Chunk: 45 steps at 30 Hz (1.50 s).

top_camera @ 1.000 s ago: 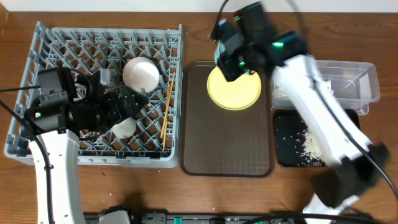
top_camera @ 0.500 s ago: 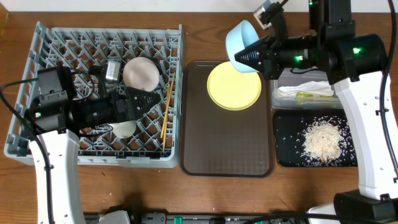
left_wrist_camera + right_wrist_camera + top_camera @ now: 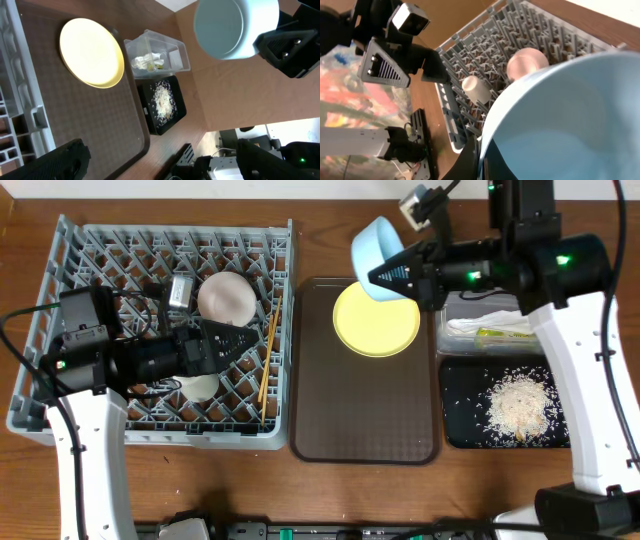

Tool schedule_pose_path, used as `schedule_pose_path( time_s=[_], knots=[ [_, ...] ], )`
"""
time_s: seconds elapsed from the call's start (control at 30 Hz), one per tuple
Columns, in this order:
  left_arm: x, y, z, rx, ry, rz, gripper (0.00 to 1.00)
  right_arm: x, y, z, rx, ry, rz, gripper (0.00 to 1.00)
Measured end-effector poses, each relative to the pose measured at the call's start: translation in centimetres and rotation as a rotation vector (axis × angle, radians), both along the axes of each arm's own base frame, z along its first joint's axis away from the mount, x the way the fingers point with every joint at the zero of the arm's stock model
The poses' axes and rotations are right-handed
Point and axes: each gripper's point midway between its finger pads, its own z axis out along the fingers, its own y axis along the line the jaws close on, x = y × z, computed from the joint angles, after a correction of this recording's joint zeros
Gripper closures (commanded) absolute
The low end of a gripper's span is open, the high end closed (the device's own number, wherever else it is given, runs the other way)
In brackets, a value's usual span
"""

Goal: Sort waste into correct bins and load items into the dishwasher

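The right hand [image 3: 388, 277] was closed tight on the rim of the light blue bowl [image 3: 370, 242], held tilted in the air over the 12 o'clock edge of the yellow plate [image 3: 376, 322] on the brown tray [image 3: 360, 415]. The right wrist view showed the bowl's inside and the left wrist view its underside. The left hand [image 3: 215, 348] hung wide open, holding nothing, over the dish rack [image 3: 60, 290], with the white bowl [image 3: 226, 298] at its 12 o'clock and the white cup [image 3: 199, 386] at its 6 o'clock
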Motion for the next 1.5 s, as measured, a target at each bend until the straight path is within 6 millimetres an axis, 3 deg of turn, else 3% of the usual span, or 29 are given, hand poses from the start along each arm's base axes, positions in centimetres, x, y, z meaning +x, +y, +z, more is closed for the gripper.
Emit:
schedule_pose_path(
  time_s=[0.1, 0.2, 0.3, 0.4, 0.43, 0.5, 0.53, 0.57, 0.7, 0.9, 1.0, 1.2, 1.33, 1.4, 1.43, 1.47, 1.5],
  knots=[
    [0.4, 1.4, 0.0, -0.003, 0.001, 0.051, 0.02, 0.4, 2.3, 0.2, 0.054, -0.056, 0.048, 0.99],
    [0.9, 4.6, 0.0, -0.015, 0.022, 0.168, 0.02, 0.7, 5.1, 0.3, 0.123, -0.092, 0.09, 0.99],
    [0.2, 8.1, 0.1, -0.034, 0.066, 0.313, 0.02, 0.0, 8.7, -0.6, 0.184, -0.059, 0.149, 0.99],
    [-1.1, 9.2, 0.3, -0.029, 0.097, 0.381, 0.02, -0.8, 9.8, -1.9, 0.175, 0.022, 0.155, 0.99],
    [-1.4, 9.3, 0.1, -0.013, 0.105, 0.394, 0.02, -0.8, 9.7, -2.3, 0.162, 0.041, 0.143, 0.99],
    [-2.1, 9.6, -0.5, 0.034, 0.135, 0.419, 0.02, -0.2, 8.5, -5.0, 0.052, 0.12, 0.042, 0.99],
    [-2.2, 9.6, -0.8, 0.048, 0.152, 0.425, 0.02, 0.3, 7.4, -7.3, -0.045, 0.162, -0.038, 0.99],
    [-2.4, 9.7, -1.0, 0.055, 0.164, 0.428, 0.02, 0.7, 6.8, -8.3, -0.095, 0.167, -0.082, 0.99],
    [-2.6, 9.5, -1.5, 0.08, 0.187, 0.424, 0.01, 3.5, 1.6, -16.5, -0.423, 0.139, -0.355, 0.99],
    [-2.4, 6.5, -1.7, 0.123, 0.165, 0.296, 0.0, 4.7, -0.1, -23.2, -0.486, 0.064, -0.44, 0.99],
    [-2.2, 4.8, -2.1, 0.174, 0.145, 0.224, 0.0, 3.7, 0.0, -25.0, -0.49, 0.078, -0.398, 0.99],
    [-0.7, 2.2, -2.0, 0.248, 0.067, 0.146, 0.01, 2.1, 1.6, -24.7, -0.438, 0.05, -0.238, 0.94],
    [-0.5, 0.9, -2.0, 0.263, 0.055, 0.119, 0.01, 1.6, 1.1, -25.2, -0.477, 0.038, -0.203, 0.86],
    [-0.5, 0.7, -2.3, 0.276, 0.067, 0.118, 0.01, 1.3, 1.0, -25.4, -0.489, 0.041, -0.195, 0.69],
    [-0.6, 0.6, -2.4, 0.285, 0.071, 0.119, 0.01, 1.4, 1.0, -25.4, -0.492, 0.033, -0.191, 0.67],
    [-0.6, 0.6, -2.5, 0.29, 0.074, 0.12, 0.01, 1.5, 1.0, -25.3, -0.492, 0.02, -0.189, 0.53],
    [-0.5, 0.7, -2.6, 0.296, 0.079, 0.125, 0.01, 1.7, 1.0, -25.2, -0.49, 0.013, -0.192, 0.47]
  ],
)
